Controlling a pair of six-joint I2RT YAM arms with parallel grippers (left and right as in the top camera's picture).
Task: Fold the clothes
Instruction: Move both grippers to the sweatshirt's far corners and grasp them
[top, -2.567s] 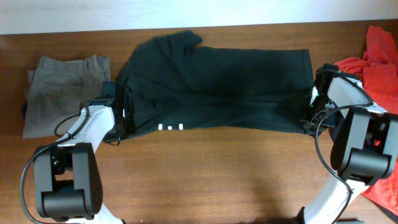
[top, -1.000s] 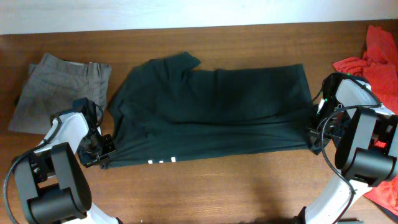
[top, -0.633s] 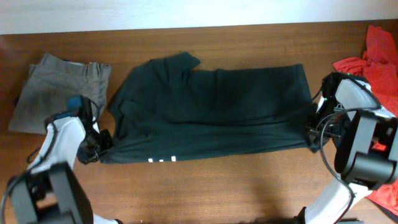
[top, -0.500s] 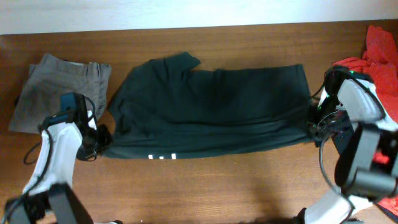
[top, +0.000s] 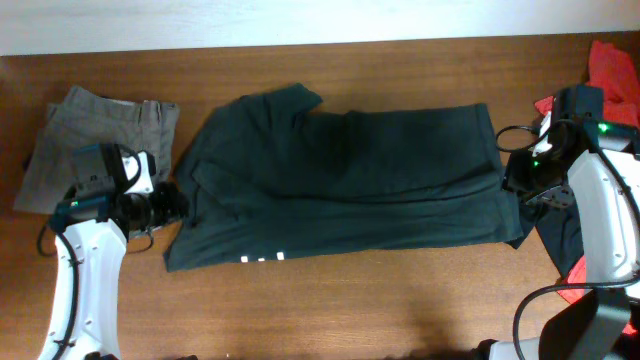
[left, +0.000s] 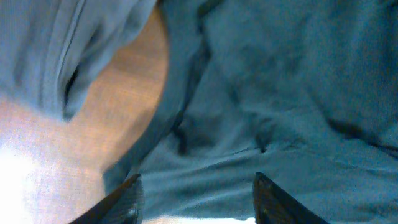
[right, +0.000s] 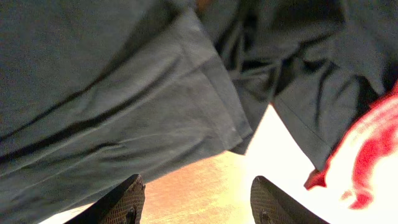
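Garment count on the table (top: 380, 310): four.

1. One large dark top (top: 340, 180). It lies flat across the middle of the table, long side running left to right. One sleeve sticks out at the far left corner. A short run of white lettering (top: 261, 258) shows at the near hem, too little of it to read.
2. One grey garment (top: 100, 135), folded, at the left end of the table. A strip of bare wood separates it from the top.
3. One red garment (top: 612, 65), bunched at the right edge, partly out of the overhead view.
4. One second dark garment (right: 314, 109), crumpled just beside the top's right end and against the red cloth.

Arm count: two, one at each end of the top.

The left gripper (left: 198, 200) sits over the top's left edge. In my wrist view its two fingertips stand apart with nothing between them; the cloth lies beyond the tips, not pinched.

The right gripper (right: 198, 200) sits over the top's near right corner. Its two fingertips are likewise spread and empty. The folded hem lies beyond them, free of both fingers.
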